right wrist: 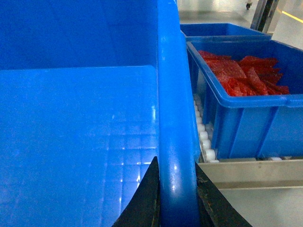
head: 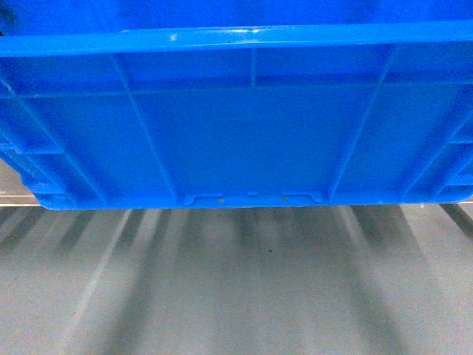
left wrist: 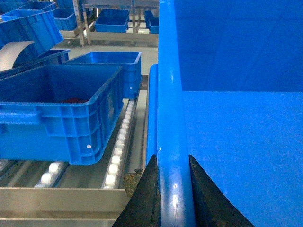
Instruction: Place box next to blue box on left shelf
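The large bright blue ribbed plastic crate (head: 244,118) hangs above the grey floor (head: 236,288), both grippers' jaws clamped on its side rims, left (left wrist: 173,189) and right (right wrist: 176,189), beside the silvery roller rack (left wrist: 61,198) holding another blue crate (left wrist: 61,111).

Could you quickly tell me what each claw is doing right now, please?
Left claw: closed on the left rim of the box.
Right claw: closed on the right rim of the same box.
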You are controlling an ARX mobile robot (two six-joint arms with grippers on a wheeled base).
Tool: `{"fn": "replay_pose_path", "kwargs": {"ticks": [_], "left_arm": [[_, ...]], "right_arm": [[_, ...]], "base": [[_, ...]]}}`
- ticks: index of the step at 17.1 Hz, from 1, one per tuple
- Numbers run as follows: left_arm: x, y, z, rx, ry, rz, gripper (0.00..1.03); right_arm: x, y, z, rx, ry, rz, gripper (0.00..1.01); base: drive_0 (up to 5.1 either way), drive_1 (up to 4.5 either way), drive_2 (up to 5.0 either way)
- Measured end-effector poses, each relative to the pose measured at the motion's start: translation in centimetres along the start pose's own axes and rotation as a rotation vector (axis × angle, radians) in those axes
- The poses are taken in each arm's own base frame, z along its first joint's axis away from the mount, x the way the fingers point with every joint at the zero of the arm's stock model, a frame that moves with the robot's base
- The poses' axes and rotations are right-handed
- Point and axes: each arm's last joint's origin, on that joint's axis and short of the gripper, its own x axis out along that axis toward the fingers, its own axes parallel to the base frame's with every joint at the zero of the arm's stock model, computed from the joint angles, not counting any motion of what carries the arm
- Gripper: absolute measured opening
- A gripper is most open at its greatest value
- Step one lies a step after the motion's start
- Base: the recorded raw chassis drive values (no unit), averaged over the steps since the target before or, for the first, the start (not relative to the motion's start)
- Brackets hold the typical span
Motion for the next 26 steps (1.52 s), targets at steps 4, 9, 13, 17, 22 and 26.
{"fn": "replay_pose_path", "kwargs": {"ticks": [4,9,13,17,22,26], "left_arm": [[0.00,0.00,0.01,0.000,-0.001,0.001,0.09],[0.00,0.00,0.01,0.000,-0.001,0.000,0.09],[0.00,0.00,0.02,0.000,-0.002,0.000,0.09],[0.00,0.00,0.08,-0.001,-0.008,0.001,0.09],[0.01,0.00,0.03,0.000,-0.004,0.000,0.09],[0.01,0.00,0.00,0.001,0.000,0.001,0.09]], "right_arm": [[0.00,0.00,0.01,0.000,-0.001,0.000,0.09],[0.00,0.00,0.01,0.000,-0.001,0.000,0.09],[0.00,0.00,0.00,0.000,0.000,0.000,0.09],[0.00,0.00,0.05,0.001,-0.006,0.000,0.09],[0.06,0.01,-0.03,0.000,-0.001,0.000,0.09],[0.05,0.01,-0.04,-0.001,0.001,0.000,0.09]], "base": [[0.1,4.30,-4.0],[0.1,4.30,-4.0],[0.1,4.26,-4.1],[0.0,3.19,-3.1],[0.0,0.00,0.0],[0.0,0.00,0.0]]}}
